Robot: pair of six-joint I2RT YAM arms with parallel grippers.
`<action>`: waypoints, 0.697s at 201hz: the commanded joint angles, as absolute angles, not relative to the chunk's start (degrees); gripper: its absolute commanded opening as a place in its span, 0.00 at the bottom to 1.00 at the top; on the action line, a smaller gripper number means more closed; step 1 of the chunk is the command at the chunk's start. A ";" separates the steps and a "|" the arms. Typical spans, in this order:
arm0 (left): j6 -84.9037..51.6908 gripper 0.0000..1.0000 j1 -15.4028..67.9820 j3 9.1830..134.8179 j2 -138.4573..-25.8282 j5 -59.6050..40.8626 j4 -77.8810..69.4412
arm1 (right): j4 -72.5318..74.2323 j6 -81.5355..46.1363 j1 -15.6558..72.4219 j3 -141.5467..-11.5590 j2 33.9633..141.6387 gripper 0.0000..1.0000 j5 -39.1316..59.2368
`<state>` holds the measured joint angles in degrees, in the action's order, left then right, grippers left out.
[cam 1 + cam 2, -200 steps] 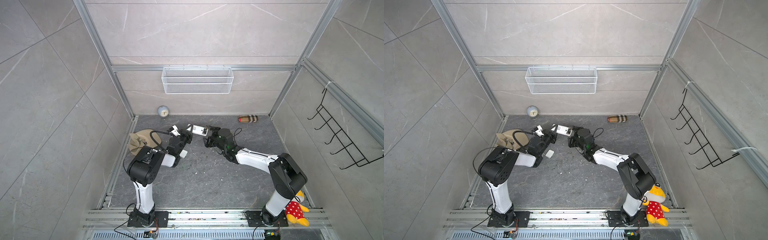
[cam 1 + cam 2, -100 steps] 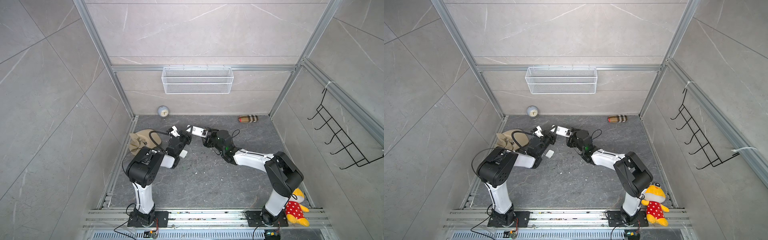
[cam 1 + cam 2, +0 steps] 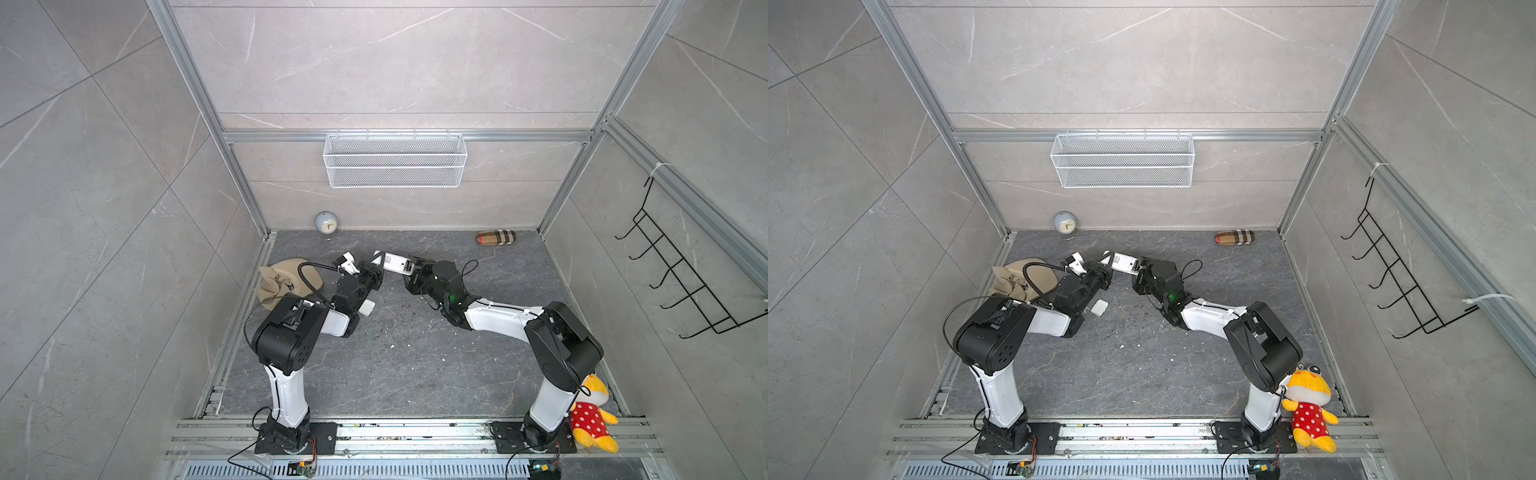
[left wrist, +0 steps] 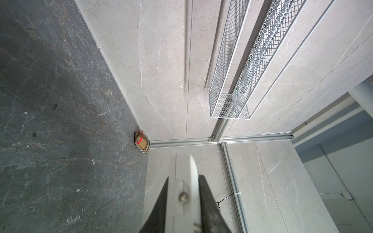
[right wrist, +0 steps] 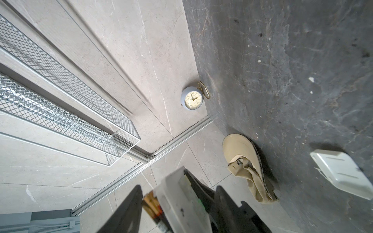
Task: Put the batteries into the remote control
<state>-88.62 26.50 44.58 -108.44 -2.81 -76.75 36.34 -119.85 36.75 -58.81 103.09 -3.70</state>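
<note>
White plastic, loose on the floor [image 3: 415, 365] on the near side of the remote control [image 3: 395, 263]: the back cover [image 3: 367, 308]. Then the remote control itself, off the floor, clamped tight at one end by the left gripper [image 4: 184, 177]. Straddled at the opposite end by the right gripper [image 3: 412, 268]; pressing or not, cannot tell. Against the remote control's side, inside those jaws: batteries [image 5: 151, 203]. Beyond the remote control, a round clock [image 3: 326, 222].

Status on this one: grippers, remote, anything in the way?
Left gripper shut on remote control. Right gripper straddles its other end, grip unclear. Batteries visible at remote's open side. Back cover off, lying on floor.
</note>
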 commanded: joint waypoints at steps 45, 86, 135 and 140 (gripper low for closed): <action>-86.75 0.00 26.64 44.56 -105.53 -1.30 -81.07 | 39.73 -121.06 36.99 -58.34 104.35 0.52 -4.57; -86.65 0.00 26.54 44.39 -105.37 -1.26 -81.12 | 39.90 -120.72 37.05 -58.32 104.33 0.51 -4.56; -86.94 0.00 26.50 44.65 -105.60 -0.80 -81.12 | 39.51 -120.23 37.07 -58.93 104.49 0.40 -4.51; -86.95 0.00 26.50 44.73 -105.56 -0.80 -81.13 | 39.38 -120.23 37.07 -59.05 104.42 0.40 -4.48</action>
